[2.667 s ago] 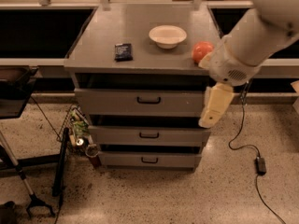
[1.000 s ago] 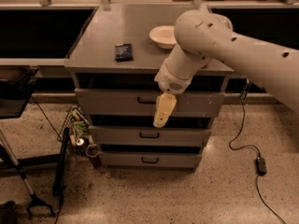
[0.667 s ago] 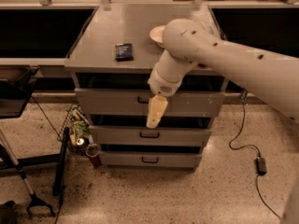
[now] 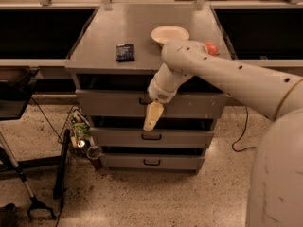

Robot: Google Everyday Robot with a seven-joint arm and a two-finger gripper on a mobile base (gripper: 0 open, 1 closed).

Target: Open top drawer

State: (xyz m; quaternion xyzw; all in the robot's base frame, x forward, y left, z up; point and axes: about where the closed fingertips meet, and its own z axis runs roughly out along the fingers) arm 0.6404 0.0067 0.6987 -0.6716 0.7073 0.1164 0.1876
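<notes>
You've got the gripper (image 4: 153, 116), pale cream and matt like plastic, hanging in front of the top drawer (image 4: 109, 103), whose grey painted front looks flat and dull. Your arm (image 4: 227, 74) wears a smooth off-white shell with a faint sheen, and the floor (image 4: 142, 197) looks like speckled, polished stone

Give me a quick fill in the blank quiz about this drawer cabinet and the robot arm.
The grey cabinet has ____ drawers stacked in it.
The gripper hangs in front of the top drawer, close to its small black ____.
On the cabinet top, the dark packet lies on the picture's ____ side of the white bowl.
Missing words: three; handle; left.
</notes>
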